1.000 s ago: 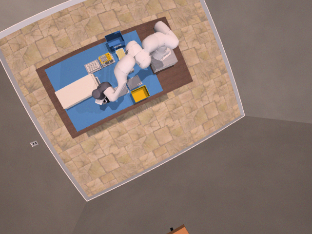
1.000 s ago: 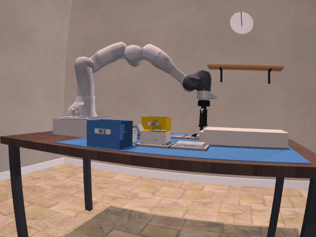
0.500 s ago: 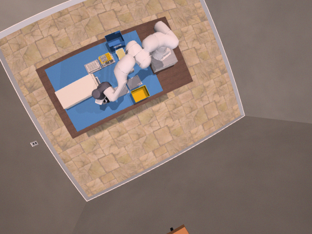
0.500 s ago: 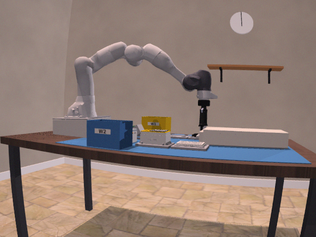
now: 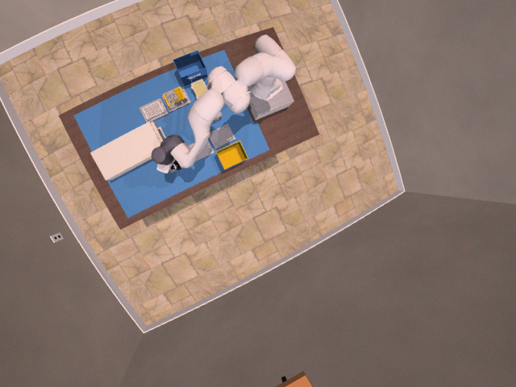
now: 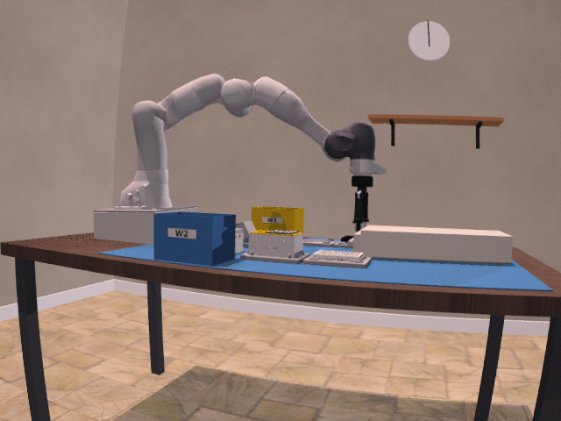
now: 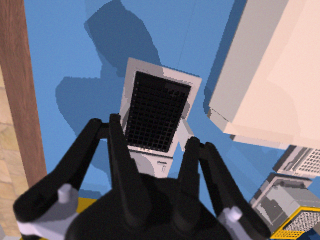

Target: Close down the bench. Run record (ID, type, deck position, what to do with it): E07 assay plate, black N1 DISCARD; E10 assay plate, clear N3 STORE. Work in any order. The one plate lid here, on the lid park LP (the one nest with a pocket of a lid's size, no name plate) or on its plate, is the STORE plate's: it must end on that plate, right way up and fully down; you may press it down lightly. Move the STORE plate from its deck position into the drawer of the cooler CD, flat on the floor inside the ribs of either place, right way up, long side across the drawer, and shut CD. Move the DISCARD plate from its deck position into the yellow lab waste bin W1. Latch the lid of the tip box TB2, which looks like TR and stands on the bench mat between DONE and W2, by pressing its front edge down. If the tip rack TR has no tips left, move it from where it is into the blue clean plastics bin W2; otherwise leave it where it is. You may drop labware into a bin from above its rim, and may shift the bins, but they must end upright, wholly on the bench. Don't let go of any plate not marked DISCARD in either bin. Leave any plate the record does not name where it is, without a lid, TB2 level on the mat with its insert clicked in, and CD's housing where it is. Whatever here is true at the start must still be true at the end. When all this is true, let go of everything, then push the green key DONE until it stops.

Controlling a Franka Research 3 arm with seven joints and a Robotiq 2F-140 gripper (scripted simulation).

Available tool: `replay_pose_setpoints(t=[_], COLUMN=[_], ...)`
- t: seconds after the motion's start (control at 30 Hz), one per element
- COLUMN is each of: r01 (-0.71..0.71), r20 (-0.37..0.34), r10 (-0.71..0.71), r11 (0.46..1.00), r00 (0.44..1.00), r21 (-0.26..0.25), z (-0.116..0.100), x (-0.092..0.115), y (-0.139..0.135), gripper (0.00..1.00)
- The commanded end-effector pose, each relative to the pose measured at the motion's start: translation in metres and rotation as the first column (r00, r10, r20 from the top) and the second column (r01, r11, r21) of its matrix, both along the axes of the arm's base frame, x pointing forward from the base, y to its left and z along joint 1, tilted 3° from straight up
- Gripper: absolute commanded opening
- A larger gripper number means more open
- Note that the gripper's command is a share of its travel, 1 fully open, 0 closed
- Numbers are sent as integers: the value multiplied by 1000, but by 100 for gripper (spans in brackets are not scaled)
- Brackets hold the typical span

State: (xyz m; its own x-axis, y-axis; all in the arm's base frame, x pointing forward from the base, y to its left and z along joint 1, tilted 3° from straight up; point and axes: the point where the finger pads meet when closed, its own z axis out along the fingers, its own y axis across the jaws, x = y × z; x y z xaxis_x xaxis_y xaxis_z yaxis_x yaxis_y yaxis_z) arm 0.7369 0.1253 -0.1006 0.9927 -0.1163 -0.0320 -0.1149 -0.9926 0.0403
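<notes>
The black assay plate lies in a grey nest on the blue mat, close to the table's front edge and beside the cooler CD. My gripper points straight down over it, with one finger on each long side, and is open above the plate's near end. The plate looks level and low in the nest. In the overhead view the gripper is at the end of the cooler. The yellow bin W1 stands open to its right. A clear plate lies in a nest behind the cooler.
The blue bin W2 stands at the back, with a pale tip box and a tip rack with yellow tips near it. A grey nest lies next to W1. The brown table edge is close on the left.
</notes>
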Motion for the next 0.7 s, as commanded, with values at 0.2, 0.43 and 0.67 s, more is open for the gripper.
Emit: replay_pose_setpoints(t=[0.2, 0.43, 0.67], r01=[1, 1, 1], r20=[-2, -2, -2], r10=[-1, -1, -1], r11=[1000, 1000, 1000], r00=[1000, 1000, 1000], r21=[0, 0, 0], z=[4, 11, 20], x=[0, 0, 0], y=[-1, 0, 0], gripper=[0, 0, 0])
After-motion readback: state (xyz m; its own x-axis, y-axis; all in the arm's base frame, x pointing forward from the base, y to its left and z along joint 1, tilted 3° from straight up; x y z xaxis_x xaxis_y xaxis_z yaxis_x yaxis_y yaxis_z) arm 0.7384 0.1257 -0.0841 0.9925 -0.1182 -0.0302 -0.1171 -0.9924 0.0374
